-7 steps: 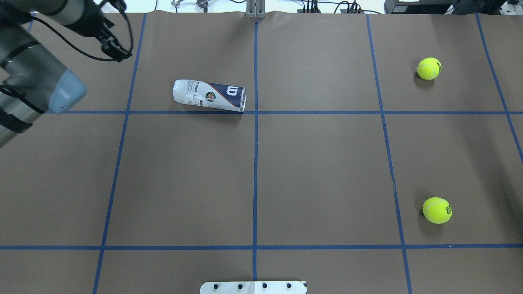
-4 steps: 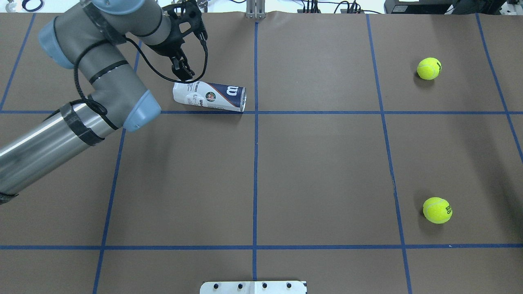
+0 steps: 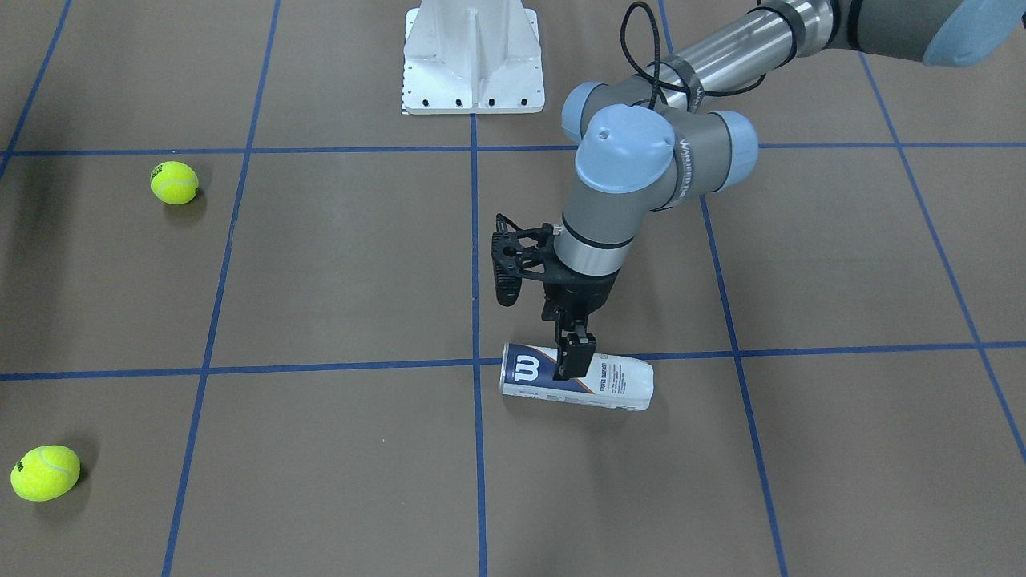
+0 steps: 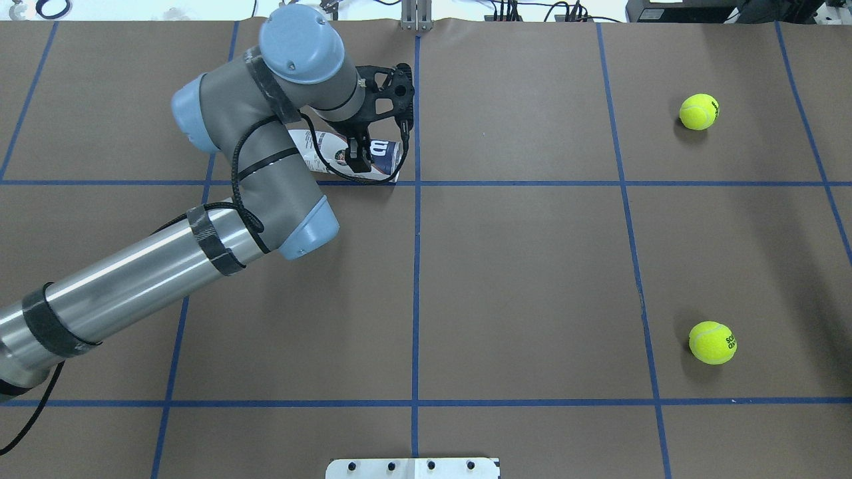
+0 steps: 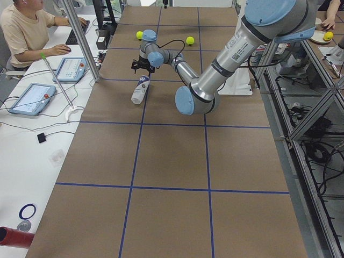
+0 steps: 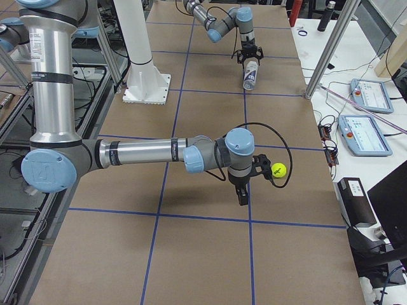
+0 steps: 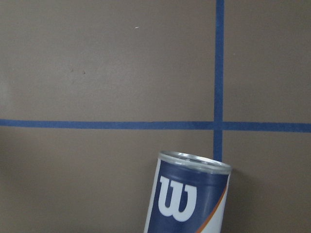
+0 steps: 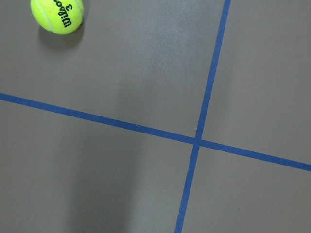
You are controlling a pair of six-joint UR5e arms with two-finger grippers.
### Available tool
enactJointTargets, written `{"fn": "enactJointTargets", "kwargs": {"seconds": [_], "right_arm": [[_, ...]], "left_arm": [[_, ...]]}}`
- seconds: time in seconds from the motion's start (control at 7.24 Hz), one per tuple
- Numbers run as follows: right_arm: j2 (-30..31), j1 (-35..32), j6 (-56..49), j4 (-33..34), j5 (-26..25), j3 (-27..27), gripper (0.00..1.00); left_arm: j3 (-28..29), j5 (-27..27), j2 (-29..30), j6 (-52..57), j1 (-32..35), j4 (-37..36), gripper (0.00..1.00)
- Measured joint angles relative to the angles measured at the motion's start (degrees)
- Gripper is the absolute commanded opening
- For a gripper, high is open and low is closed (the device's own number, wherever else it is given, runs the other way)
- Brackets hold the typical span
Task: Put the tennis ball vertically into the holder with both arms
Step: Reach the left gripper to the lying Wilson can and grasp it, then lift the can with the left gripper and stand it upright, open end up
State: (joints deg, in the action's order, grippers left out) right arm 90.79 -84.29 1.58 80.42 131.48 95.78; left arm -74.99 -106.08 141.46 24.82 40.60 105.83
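Note:
The holder [image 3: 609, 386] is a clear can with a white and navy "W" label. It lies on its side on the brown table, and it also shows in the overhead view [image 4: 313, 148] and the left wrist view [image 7: 189, 199]. My left gripper [image 3: 574, 367] points down over its navy end, open, with a finger on each side. Two yellow tennis balls [image 4: 699, 111] [image 4: 712, 342] lie far to the right. My right gripper [image 6: 242, 194] shows only in the exterior right view, near a ball [image 6: 278, 169]; I cannot tell whether it is open or shut.
The white base plate [image 3: 473, 72] stands at the table's robot-side edge. Blue tape lines grid the table. A seated operator [image 5: 24, 32] and tablets are at a side desk beyond the table's far edge.
My left arm has swung in from the far left corner and brought its gripper down over the holder. The holder and both balls have not moved.

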Motion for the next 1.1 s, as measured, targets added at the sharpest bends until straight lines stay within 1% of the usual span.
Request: {"fn": "enactJointTargets", "kwargs": {"seconds": [0.28, 0.55, 0.83, 1.1], "right_arm": [[0.0, 0.0, 0.0, 0.0, 0.0, 0.1, 1.0], [0.0, 0.0, 0.0, 0.0, 0.0, 0.0, 1.0], [0.0, 0.1, 0.0, 0.0, 0.0, 0.0, 1.0], [0.0, 0.1, 0.0, 0.0, 0.0, 0.0, 1.0]], "left_arm": [[2.8, 1.3, 1.3, 0.2, -1.8, 0.2, 1.0], [4.3, 3.5, 1.6, 0.1, -3.7, 0.5, 1.0], [6.3, 4.5, 2.3, 0.1, -4.5, 1.0, 1.0], [8.6, 4.9, 3.2, 0.1, -4.6, 3.1, 1.0]]}}
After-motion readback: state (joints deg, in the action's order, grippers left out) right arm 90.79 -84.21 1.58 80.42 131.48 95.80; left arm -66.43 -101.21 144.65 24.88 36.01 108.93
